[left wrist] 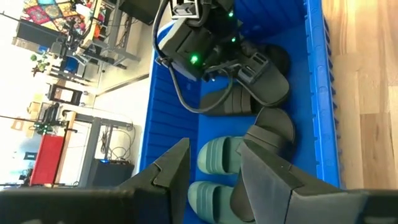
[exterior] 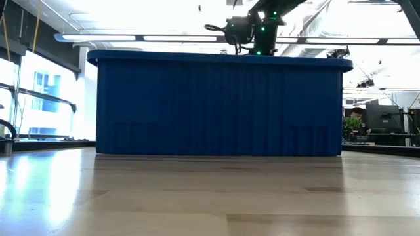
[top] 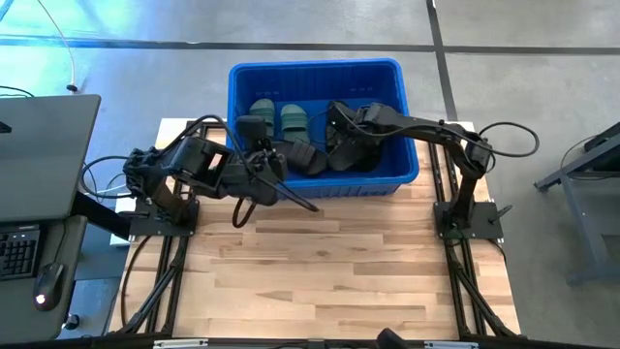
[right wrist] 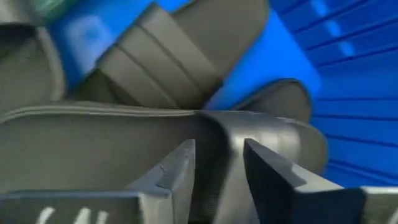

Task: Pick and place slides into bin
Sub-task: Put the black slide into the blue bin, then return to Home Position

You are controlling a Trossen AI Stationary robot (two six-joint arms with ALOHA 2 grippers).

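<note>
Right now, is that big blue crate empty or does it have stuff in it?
Not empty. The blue bin holds green slides and black slides.

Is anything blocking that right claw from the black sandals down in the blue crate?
Nothing visible does. The right gripper is already inside the bin, fingers parted just above a black slide, with no object between them. The left gripper hovers over the bin's near-left part, apart from it.

Bare tabletop [top: 339, 262] in front of bin [top: 320, 186]; bin floor crowded with slides [top: 310, 155].
</note>
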